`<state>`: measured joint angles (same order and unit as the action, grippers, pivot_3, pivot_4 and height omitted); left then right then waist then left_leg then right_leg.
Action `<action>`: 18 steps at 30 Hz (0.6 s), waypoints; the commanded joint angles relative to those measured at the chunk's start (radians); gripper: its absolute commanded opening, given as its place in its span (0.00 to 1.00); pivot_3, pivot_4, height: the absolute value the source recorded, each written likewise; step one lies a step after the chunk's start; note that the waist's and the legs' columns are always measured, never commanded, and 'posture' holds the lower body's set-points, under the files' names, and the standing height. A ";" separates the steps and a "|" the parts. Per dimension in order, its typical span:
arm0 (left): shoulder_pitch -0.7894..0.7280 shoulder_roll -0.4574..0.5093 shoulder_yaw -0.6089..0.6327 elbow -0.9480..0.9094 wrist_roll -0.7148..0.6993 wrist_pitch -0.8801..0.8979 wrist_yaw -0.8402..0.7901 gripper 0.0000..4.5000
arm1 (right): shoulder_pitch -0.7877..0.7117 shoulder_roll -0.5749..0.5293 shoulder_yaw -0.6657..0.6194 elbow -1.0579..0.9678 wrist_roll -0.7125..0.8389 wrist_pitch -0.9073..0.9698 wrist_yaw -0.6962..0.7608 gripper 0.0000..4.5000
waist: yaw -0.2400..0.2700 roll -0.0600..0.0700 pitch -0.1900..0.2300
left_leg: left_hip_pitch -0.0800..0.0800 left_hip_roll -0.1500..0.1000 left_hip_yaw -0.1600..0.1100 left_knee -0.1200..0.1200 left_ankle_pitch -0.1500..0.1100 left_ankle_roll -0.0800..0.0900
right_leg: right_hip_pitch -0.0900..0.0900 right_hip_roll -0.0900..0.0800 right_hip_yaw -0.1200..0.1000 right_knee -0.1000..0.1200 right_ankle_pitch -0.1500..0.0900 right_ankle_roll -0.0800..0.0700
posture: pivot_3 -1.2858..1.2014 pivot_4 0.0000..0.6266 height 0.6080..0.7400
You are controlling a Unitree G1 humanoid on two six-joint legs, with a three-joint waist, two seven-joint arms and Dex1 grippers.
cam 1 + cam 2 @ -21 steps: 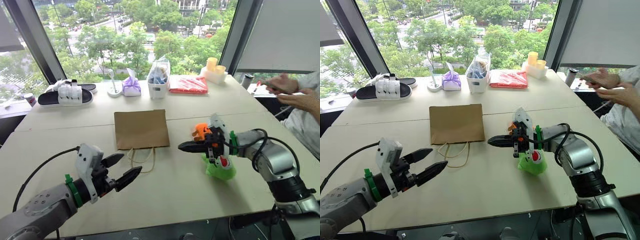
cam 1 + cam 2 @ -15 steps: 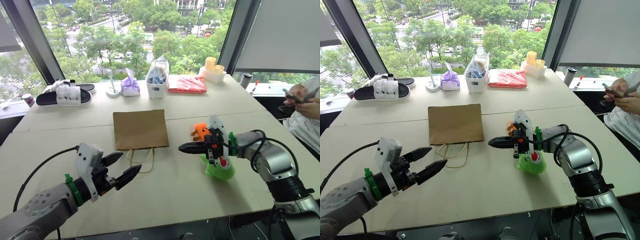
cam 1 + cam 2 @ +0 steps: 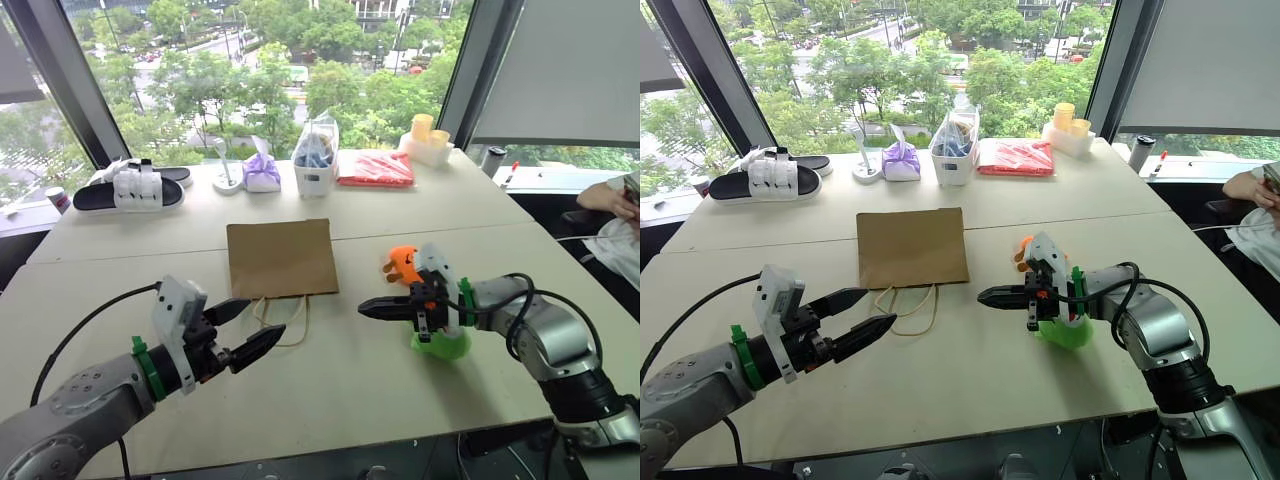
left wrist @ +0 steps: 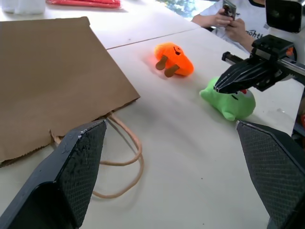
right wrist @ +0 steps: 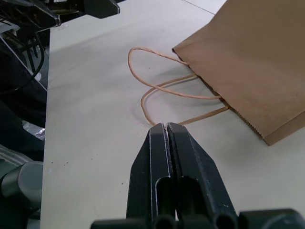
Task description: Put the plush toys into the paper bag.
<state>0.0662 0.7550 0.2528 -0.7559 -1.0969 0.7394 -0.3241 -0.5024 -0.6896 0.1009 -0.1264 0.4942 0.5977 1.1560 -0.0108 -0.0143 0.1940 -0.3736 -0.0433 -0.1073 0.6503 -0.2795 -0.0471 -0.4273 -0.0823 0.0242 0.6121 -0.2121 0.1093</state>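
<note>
Lay flat mid-table: paper bag (image 3: 281, 258), mouth and handles facing left gripper (image 3: 250, 335), fingers spread. Sat beside pinched-shut, empty right gripper (image 3: 372, 308): orange plush (image 3: 402, 264), green plush (image 3: 441, 346).

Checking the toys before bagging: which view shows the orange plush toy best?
The left wrist view: the orange plush toy lies unobstructed on the table, face marks visible. In both eye views it sits partly behind the right gripper, beyond the green toy.
</note>
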 commanded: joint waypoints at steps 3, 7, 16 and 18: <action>-0.023 0.110 -0.046 0.034 0.265 -0.107 -0.149 0.99 | 0.001 -0.018 -0.037 -0.037 0.003 -0.027 -0.006 0.00 | -0.001 0.000 0.000 | 0.000 0.000 0.000 0.000 0.000 0.000 | 0.000 0.000 0.000 0.000 0.000 0.000 | 0.52 0.24 1.00; -0.011 0.218 -0.134 0.177 0.527 -0.303 -0.348 0.99 | 0.008 -0.004 -0.043 -0.045 0.000 -0.039 -0.033 0.00 | -0.003 0.000 0.000 | 0.000 0.000 0.001 -0.002 0.000 0.000 | -0.001 0.001 0.000 0.000 0.000 0.000 | 0.52 0.24 1.00; -0.240 0.086 -0.300 0.583 0.761 -0.586 -0.530 0.99 | 0.072 0.009 -0.051 -0.116 0.004 -0.035 -0.106 0.00 | 0.001 0.000 0.000 | -0.001 0.000 0.000 -0.001 0.000 0.000 | -0.001 0.000 0.000 -0.001 0.000 0.001 | 0.52 0.24 1.00; -0.273 0.064 -0.311 0.627 0.790 -0.618 -0.553 0.99 | 0.088 0.008 -0.057 -0.135 0.010 -0.029 -0.119 0.00 | 0.000 0.000 0.000 | -0.001 0.000 0.000 -0.001 0.000 0.000 | -0.001 0.000 0.000 -0.001 0.002 0.004 | 0.52 0.24 1.00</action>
<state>-0.1885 0.8228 -0.0596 -0.1456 -0.3308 0.1614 -0.8565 -0.4178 -0.6827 0.0723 -0.2160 0.4872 0.5672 1.0492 -0.0113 -0.0145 0.1942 -0.3743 -0.0430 -0.1072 0.6493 -0.2796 -0.0470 -0.4284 -0.0822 0.0237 0.6117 -0.2100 0.1129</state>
